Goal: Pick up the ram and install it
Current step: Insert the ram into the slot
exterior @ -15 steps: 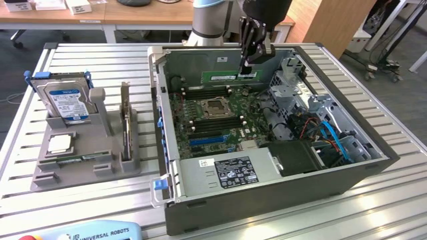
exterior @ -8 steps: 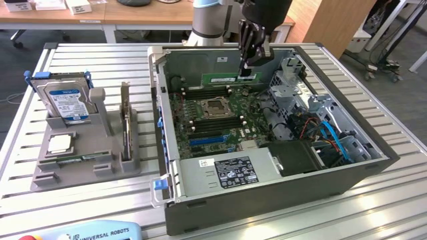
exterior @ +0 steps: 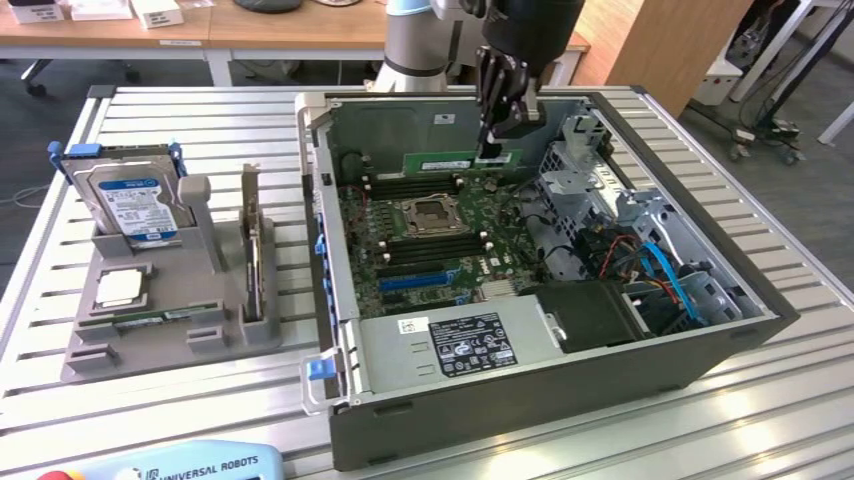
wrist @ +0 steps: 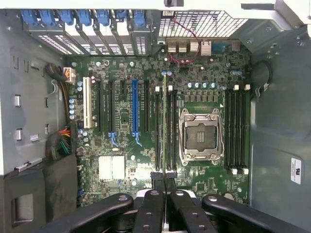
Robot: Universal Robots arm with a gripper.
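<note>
Robot arm (exterior: 407,45) hangs from twelve o'clock in the exterior view, wrist vertical, hand (exterior: 491,148) pointing down, fingers (wrist: 156,180) pinched tight on the ram (exterior: 438,160).

Looking down into an open computer case (wrist: 29,73); a black gripper (wrist: 165,180) pinches a thin green ram (wrist: 165,121) edge-on over memory slots (wrist: 173,131); beside them, an empty processor socket (wrist: 200,136) on the green motherboard (wrist: 194,189).

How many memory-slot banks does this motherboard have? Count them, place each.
2. First bank: one side of the CPU socket. Second bank: the opposite side, beneath the held ram. None looks hidden.
</note>
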